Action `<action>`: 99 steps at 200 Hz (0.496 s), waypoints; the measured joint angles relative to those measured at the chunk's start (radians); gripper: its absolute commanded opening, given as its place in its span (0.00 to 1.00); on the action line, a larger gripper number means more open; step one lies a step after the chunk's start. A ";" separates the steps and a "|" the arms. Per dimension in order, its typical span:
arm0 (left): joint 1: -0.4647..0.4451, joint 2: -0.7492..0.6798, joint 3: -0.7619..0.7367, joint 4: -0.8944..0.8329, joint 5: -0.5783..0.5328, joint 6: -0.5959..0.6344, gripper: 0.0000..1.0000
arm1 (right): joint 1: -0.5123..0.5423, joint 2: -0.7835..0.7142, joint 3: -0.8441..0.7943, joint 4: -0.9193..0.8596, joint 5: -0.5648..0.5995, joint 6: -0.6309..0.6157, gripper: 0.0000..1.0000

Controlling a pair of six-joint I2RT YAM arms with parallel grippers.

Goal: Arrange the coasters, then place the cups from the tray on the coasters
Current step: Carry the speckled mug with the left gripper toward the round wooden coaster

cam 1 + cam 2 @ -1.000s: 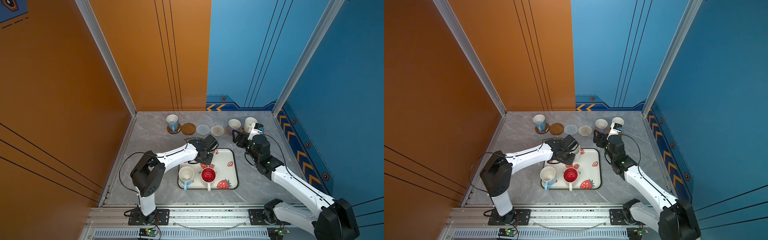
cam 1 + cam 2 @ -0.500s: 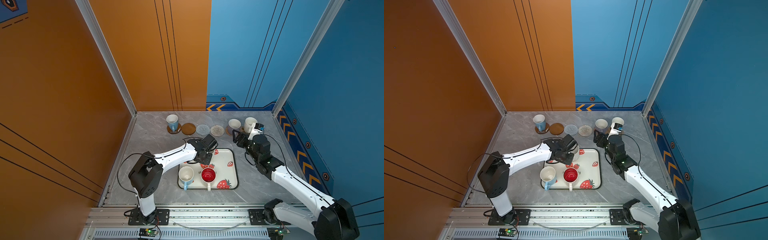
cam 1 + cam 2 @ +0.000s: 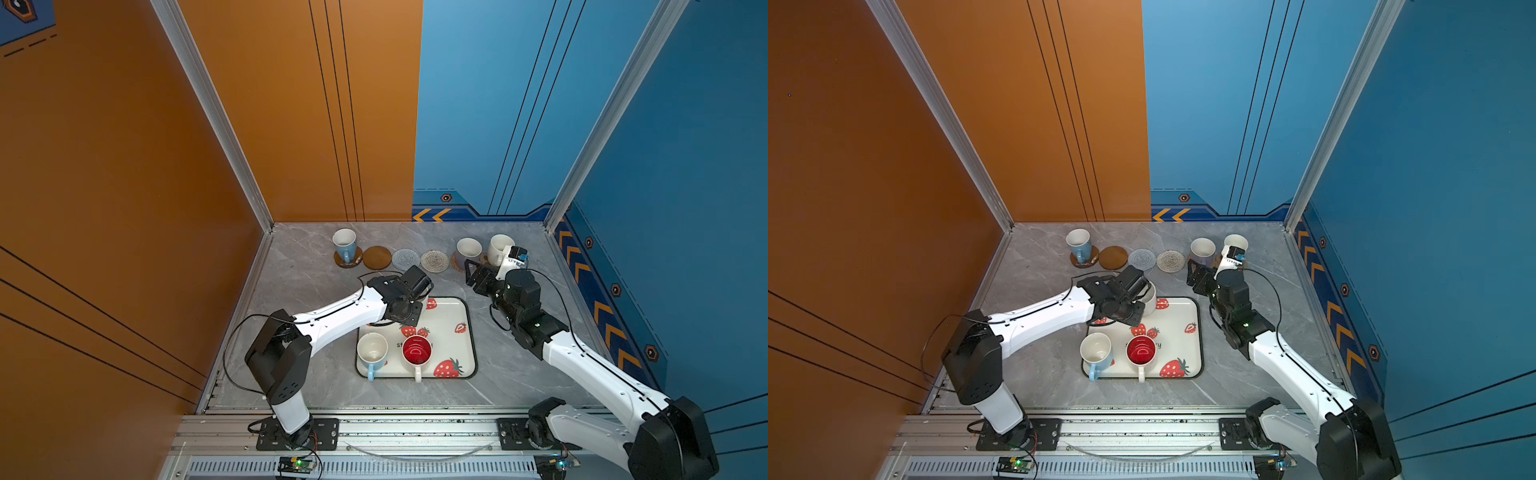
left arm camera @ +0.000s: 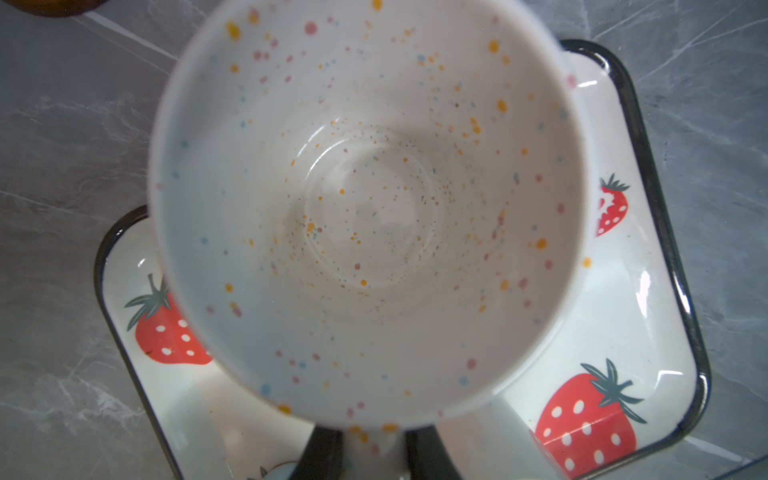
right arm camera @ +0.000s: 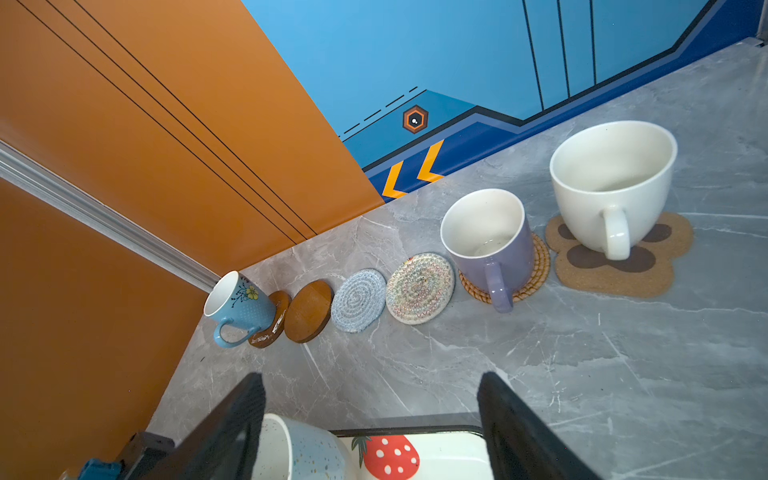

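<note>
I have the left gripper (image 4: 374,453) pinched on the handle of the speckled cup (image 4: 365,208), which hangs over the middle of the tray's far edge. My right gripper (image 5: 370,386) stands spread and empty beyond the tray's far right corner. A light blue cup (image 3: 372,349) and a red-lined cup (image 3: 417,350) sit along the tray's near edge.

A: Colours, speckled cup (image 4: 365,208)?
B: White; flecks orange, pink, blue.
A: The tray (image 4: 615,316)?
B: White, dark rim, red strawberries, green leaves.
A: Others?
B: grey round (image 5: 358,300), spiral weave; cream round (image 5: 419,288), multicolour zigzags; paw mat (image 5: 615,282), tan, dark-brown pads; blue mug (image 5: 243,309), yellow flower.
</note>
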 measured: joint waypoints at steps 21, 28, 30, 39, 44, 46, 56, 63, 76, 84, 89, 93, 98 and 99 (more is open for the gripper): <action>0.003 -0.005 0.000 0.000 0.000 0.000 0.00 | 0.000 0.000 0.000 0.000 0.000 0.000 0.79; 0.006 -0.006 0.000 0.000 0.000 0.000 0.00 | 0.000 0.000 0.000 0.000 -0.001 0.000 0.79; 0.006 -0.006 0.000 0.000 0.000 0.000 0.00 | 0.000 0.000 0.000 0.000 -0.001 0.000 0.79; 0.011 -0.007 0.000 0.000 0.000 0.000 0.00 | 0.000 0.000 0.000 0.000 -0.001 0.000 0.79; 0.014 -0.008 0.000 0.000 0.000 0.000 0.00 | 0.000 0.000 0.000 0.000 -0.003 0.000 0.79; 0.015 -0.009 0.000 0.000 0.000 0.000 0.00 | 0.000 0.000 0.000 0.000 -0.004 0.000 0.79; 0.023 -0.011 0.000 0.000 0.000 0.000 0.00 | 0.000 0.000 0.000 0.000 -0.008 0.000 0.79; 0.029 -0.013 0.000 0.000 0.000 0.000 0.00 | 0.000 0.000 0.000 0.000 -0.013 0.000 0.79; 0.042 -0.017 0.000 0.000 0.000 0.000 0.00 | -0.001 0.000 0.000 0.000 -0.015 0.000 0.79; 0.050 -0.019 0.000 0.000 0.000 0.000 0.00 | -0.002 0.000 0.000 0.000 -0.016 0.000 0.79; 0.055 -0.020 0.000 0.000 0.000 0.000 0.00 | -0.004 0.000 0.000 0.000 -0.016 0.000 0.79; 0.059 -0.021 0.000 0.000 0.000 0.000 0.00 | -0.005 0.000 0.000 0.000 -0.016 0.000 0.79; 0.064 -0.022 0.000 0.000 0.000 0.000 0.00 | -0.006 0.000 0.000 0.000 -0.016 0.000 0.79; 0.065 -0.022 0.000 0.000 0.001 0.000 0.00 | -0.006 0.000 0.000 0.000 -0.016 0.000 0.79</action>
